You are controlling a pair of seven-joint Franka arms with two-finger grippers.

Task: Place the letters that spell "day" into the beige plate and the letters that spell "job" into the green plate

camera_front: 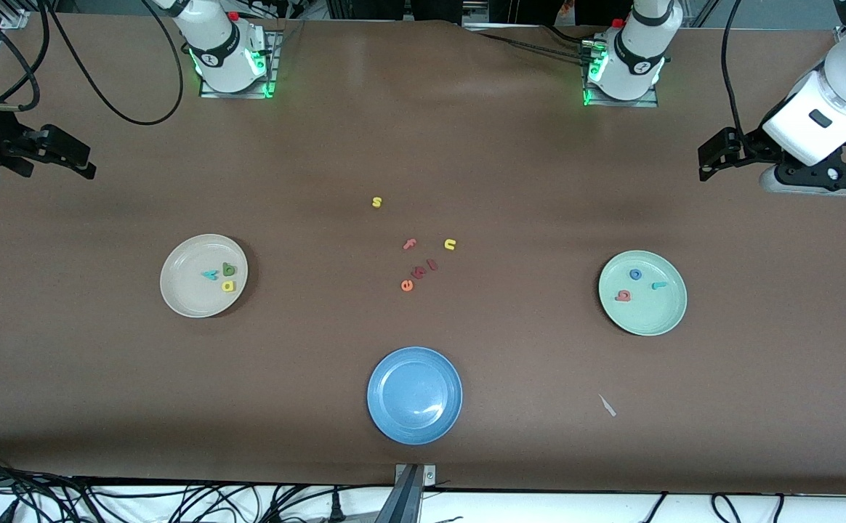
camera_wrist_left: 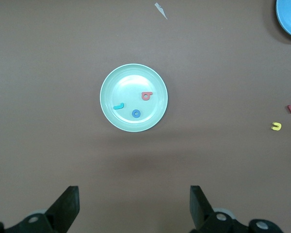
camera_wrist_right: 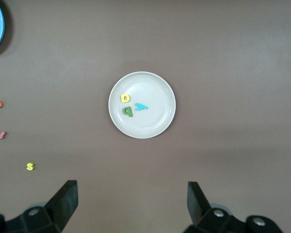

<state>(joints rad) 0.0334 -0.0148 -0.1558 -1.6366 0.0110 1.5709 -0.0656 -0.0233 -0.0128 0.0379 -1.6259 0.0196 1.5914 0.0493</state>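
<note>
Lying mid-bench, front view: stray letters (camera_front: pixel 423 254), blue plate (camera_front: pixel 414 394). Beige plate (camera_front: pixel 179 298) holds d, a, y (camera_front: pixel 221 277); green plate (camera_front: pixel 655 316) holds j, o, b (camera_front: pixel 637 284). Left wrist view: left tool (camera_wrist_left: pixel 134 206) released, above bare bench beside the green plate. Right wrist view: right tool (camera_wrist_right: pixel 132 206) released, likewise beside the beige plate.

blue plate (camera_front: pixel 414 394): I see it lower centre of frame
yellow s (camera_front: pixel 376 202): centre, uppermost letter
pink f (camera_front: pixel 410 244): beside yellow n/u (camera_front: pixel 450 245)
orange e (camera_front: pixel 407 285): below two dark red letters (camera_front: pixel 424 269)
white scrap (camera_front: pixel 607 405): lower right
</note>
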